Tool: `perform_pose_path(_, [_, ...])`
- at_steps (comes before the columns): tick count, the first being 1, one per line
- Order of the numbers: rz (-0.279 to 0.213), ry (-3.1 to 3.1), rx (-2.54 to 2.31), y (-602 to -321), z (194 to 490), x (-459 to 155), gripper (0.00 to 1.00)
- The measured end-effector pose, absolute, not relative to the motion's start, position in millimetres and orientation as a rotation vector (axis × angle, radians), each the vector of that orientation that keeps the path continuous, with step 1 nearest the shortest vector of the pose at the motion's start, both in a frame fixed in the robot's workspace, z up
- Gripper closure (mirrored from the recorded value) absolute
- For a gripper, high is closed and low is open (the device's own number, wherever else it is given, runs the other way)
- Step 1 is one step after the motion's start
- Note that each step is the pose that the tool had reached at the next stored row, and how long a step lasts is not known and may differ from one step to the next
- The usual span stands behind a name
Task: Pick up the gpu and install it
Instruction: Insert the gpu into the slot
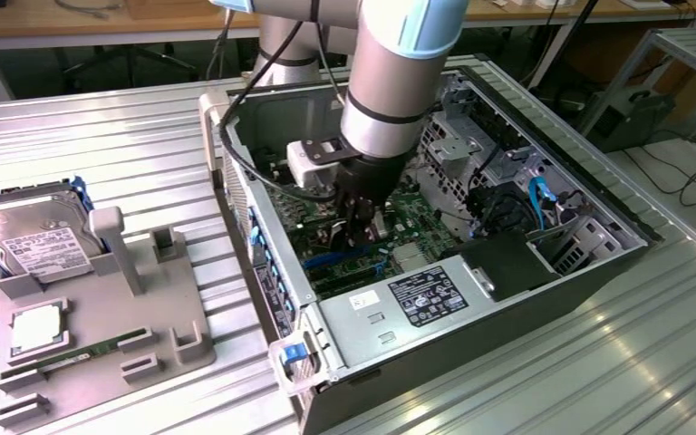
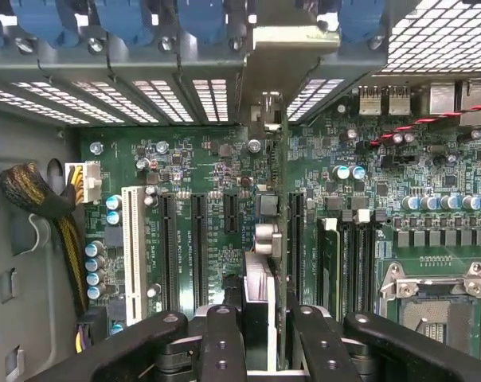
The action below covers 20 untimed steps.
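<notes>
My gripper (image 1: 355, 210) reaches down into the open computer case (image 1: 590, 213), low over the green motherboard (image 1: 419, 225). Its fingers are shut on the gpu (image 2: 259, 278), which I see edge-on in the wrist view as a thin upright card with a ribbed silver part. The card runs from between the two black fingers (image 2: 222, 342) toward the rear wall, where its silver metal bracket (image 2: 292, 56) meets the slot openings. It stands in line with the black expansion slots (image 2: 199, 247). I cannot tell whether its edge sits in a slot. In the exterior view the gpu (image 1: 361, 237) is a dark shape under the gripper.
A white slot (image 2: 131, 247), a memory stick and an open CPU socket (image 2: 436, 306) flank the card. Yellow and black cables (image 2: 61, 231) lie at the case wall. Outside, a grey holder (image 1: 106, 344) carries a hard drive (image 1: 33, 240) and a memory stick (image 1: 82, 355).
</notes>
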<state>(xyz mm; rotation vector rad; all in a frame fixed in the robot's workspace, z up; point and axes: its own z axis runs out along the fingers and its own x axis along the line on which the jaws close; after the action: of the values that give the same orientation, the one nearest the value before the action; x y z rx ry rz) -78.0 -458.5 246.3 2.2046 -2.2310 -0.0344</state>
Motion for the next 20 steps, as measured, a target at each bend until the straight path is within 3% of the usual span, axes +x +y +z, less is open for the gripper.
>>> perform_pose_path(6, [-0.031, -2.233, 2.206, -458, 226, -81, 0.72])
perform_pose_path(20, [-0.032, -2.232, 2.207, -457, 232, -81, 0.72])
